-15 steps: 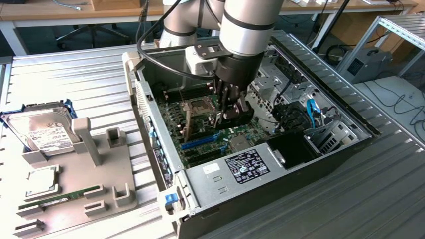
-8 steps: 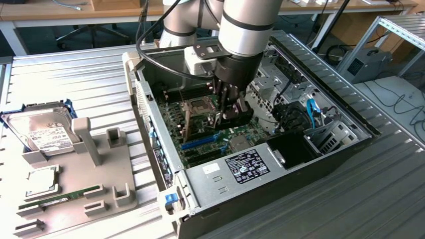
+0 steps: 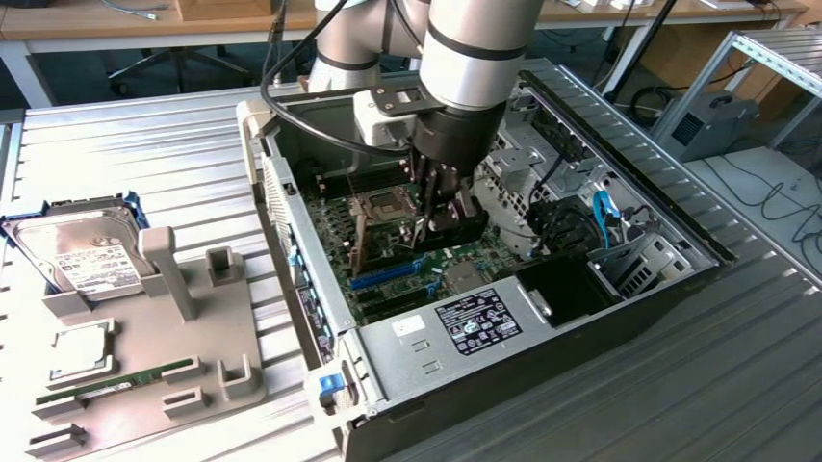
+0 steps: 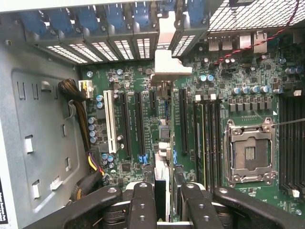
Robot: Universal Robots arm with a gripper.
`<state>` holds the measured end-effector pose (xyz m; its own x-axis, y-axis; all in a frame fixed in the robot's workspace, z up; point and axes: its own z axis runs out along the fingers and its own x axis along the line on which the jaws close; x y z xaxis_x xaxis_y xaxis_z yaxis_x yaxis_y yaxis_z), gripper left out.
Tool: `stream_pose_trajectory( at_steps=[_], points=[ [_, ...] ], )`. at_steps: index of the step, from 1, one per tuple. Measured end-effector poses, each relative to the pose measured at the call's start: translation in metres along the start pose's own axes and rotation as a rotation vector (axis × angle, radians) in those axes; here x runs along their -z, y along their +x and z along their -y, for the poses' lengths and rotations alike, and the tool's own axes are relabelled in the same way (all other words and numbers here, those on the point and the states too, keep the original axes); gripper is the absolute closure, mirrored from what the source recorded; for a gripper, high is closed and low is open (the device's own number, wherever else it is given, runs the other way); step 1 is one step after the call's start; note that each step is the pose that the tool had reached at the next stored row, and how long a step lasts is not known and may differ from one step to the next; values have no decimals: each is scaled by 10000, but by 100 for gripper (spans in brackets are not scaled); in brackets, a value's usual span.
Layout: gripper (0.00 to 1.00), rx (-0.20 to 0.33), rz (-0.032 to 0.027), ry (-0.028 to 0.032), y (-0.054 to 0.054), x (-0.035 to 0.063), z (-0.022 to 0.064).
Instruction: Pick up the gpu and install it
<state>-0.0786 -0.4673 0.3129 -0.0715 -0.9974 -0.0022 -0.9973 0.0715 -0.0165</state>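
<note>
The arm reaches straight down into the open computer case (image 3: pixel 424 337), which lies on its side on the ribbed metal table (image 3: pixel 668 404). The gripper (image 3: pixel 444 217) is low over the motherboard (image 3: pixel 424 265), at the middle of the case. Its fingers (image 4: pixel 141 202) are pinching the gpu (image 4: pixel 163 143) by its upper edge. The card stands on edge between them, lined up along one of the long black slots. Its pale metal bracket (image 4: pixel 169 67) sits at the far end, by the row of blue-latched slot covers (image 4: pixel 119 28) on the rear wall. I cannot tell whether the card's lower edge is already touching the slot.

In the exterior view, the empty processor socket (image 3: pixel 385 204) lies at about ten o'clock from the gripper, just beside it. Outside the case, at nine o'clock, a grey tray (image 3: pixel 192 375) rests on the table. The hard drive (image 3: pixel 84 255) in its blue frame leans at the tray's twelve o'clock end. A square processor chip (image 3: pixel 77 351) and a thin green memory stick (image 3: pixel 96 390) lie toward its six o'clock end.
</note>
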Motion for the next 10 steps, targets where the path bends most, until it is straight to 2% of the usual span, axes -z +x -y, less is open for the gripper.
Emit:
stream_pose_trajectory(
  at_steps=[10],
  points=[
    [74,-2,1,0,1,-6,-24]
  ],
)
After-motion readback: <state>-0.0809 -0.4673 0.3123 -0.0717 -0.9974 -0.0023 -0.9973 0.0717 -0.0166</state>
